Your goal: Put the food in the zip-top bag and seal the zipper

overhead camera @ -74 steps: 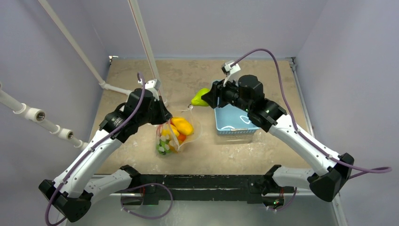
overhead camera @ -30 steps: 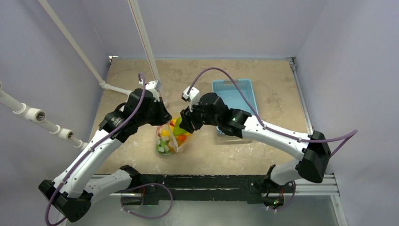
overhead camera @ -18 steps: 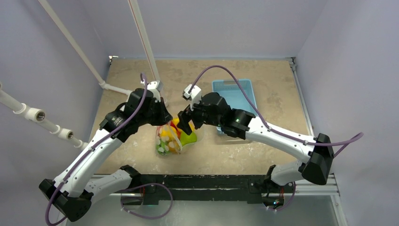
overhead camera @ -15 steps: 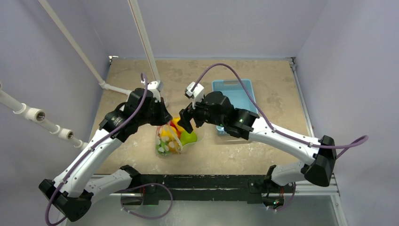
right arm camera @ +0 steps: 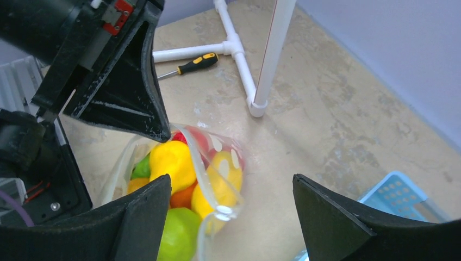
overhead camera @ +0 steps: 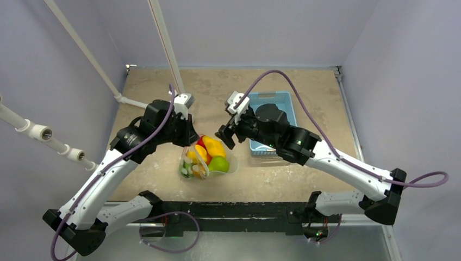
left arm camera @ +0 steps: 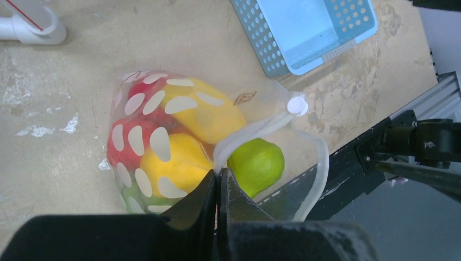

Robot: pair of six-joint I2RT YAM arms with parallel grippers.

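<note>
- Left wrist view: the left gripper (left arm camera: 218, 176) fingers fill the bottom edge & hide the near end of the zip-top bag (left arm camera: 163, 136); the lower fruits show as red, yellow & a bit of green behind the white dots.
- Top view: too small to make out the zipper (left arm camera: 250, 130), and the left arm covers the bag's upper-left corner.
- Can't tell how deep the green fruit (left arm camera: 256, 165) sits (it lies between the two lips of the strip, in the open mouth).
- Left gripper: jaws pinched tight on the near lip of the zipper, holding that edge up; the bag lies on the table right under it.
- Right gripper (right arm camera: 232, 178): fingers spread wide, nothing in them, above the bag's mouth & not touching it.
- Food: yellow fruit (left arm camera: 206, 114) & red fruit (left arm camera: 122, 141) inside the bag, packed together w/ an orange one.
- Mouth gapes, zipper not pressed together.
- Blue basket (left arm camera: 255, 32) stands just beyond the bag, apart from it; a screwdriver (right arm camera: 198, 64) lies by the white pipe (right arm camera: 274, 49).
</note>
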